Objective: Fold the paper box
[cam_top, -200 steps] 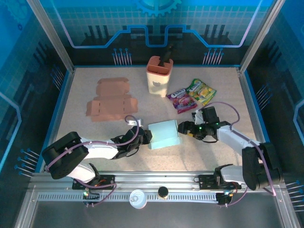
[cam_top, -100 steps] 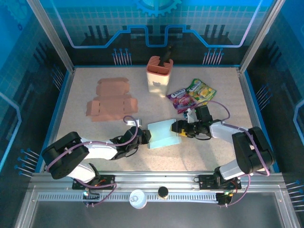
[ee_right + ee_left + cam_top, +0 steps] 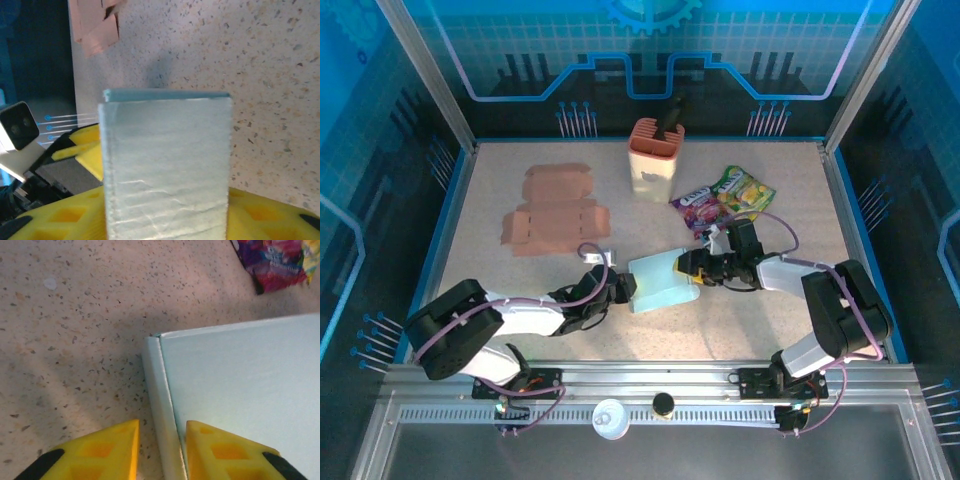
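White arms (image 3: 525, 316), yellow fingers (image 3: 100, 450)

1. The paper box (image 3: 663, 281) lies on the table (image 3: 710, 330) between the two grippers, with the left gripper (image 3: 628, 288) at its left edge and the right gripper (image 3: 686, 265) at its right edge.
2. Seen from the left wrist, the box's side wall runs between that gripper's fingers (image 3: 100, 455), and the box top spreads away to their right.
3. Seen from the right wrist, one end of the box stands between that gripper's fingers (image 3: 260, 210).
4. The snack packets (image 3: 725, 197) lie just beyond the right gripper.
5. The upright holder (image 3: 655, 160) stands well beyond both grippers, behind the box.
6. The flat cardboard cut-out (image 3: 555, 215) lies beyond the left gripper and to its left, apart from the box.
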Motion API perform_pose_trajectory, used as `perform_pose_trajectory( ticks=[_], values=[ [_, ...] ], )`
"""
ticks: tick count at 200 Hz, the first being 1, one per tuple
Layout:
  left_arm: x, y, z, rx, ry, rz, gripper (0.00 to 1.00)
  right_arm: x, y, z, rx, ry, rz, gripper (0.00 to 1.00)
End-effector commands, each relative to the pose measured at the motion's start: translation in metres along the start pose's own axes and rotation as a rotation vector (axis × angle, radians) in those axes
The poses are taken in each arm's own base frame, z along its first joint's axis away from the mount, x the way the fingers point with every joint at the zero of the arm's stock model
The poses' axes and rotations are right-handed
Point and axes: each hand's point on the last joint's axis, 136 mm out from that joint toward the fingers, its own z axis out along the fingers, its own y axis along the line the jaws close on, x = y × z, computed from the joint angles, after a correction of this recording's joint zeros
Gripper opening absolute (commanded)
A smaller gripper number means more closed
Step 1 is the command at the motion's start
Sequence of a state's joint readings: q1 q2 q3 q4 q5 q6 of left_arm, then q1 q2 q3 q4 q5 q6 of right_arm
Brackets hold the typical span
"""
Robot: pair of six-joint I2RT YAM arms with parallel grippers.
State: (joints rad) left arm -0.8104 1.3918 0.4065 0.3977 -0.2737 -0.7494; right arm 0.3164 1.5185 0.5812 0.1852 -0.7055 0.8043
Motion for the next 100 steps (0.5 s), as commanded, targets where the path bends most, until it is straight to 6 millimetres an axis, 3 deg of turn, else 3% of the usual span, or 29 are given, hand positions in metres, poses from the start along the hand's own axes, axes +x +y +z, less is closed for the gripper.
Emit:
perform_pose_trajectory(
  ticks=[1,20,40,59,74,83,100],
  values=[
    [-0.017,-0.018,-0.014,0.019,-0.013,0.186,0.42,0.003,0.015,-0.001,-0.062,0.002,0.046,0.46],
    [-0.028,-0.046,-0.029,0.073,-0.041,0.386,0.49,0.001,0.019,-0.003,-0.074,-0.005,0.095,0.42],
    [-0.028,-0.074,-0.041,0.122,-0.059,0.632,0.54,0.0,0.021,-0.006,-0.084,-0.005,0.15,0.39],
    [-0.014,-0.091,-0.048,0.189,-0.047,0.859,0.55,-0.001,0.02,-0.01,-0.092,-0.003,0.225,0.37],
    [0.009,-0.104,-0.054,0.26,-0.054,1.112,0.56,-0.002,0.016,-0.014,-0.101,0.01,0.303,0.35],
    [0.021,-0.107,-0.057,0.269,-0.086,1.256,0.62,-0.002,0.014,-0.017,-0.113,0.015,0.34,0.34],
    [0.022,-0.107,-0.058,0.235,-0.128,1.366,0.67,-0.003,0.017,-0.023,-0.138,0.017,0.378,0.33]
  ],
)
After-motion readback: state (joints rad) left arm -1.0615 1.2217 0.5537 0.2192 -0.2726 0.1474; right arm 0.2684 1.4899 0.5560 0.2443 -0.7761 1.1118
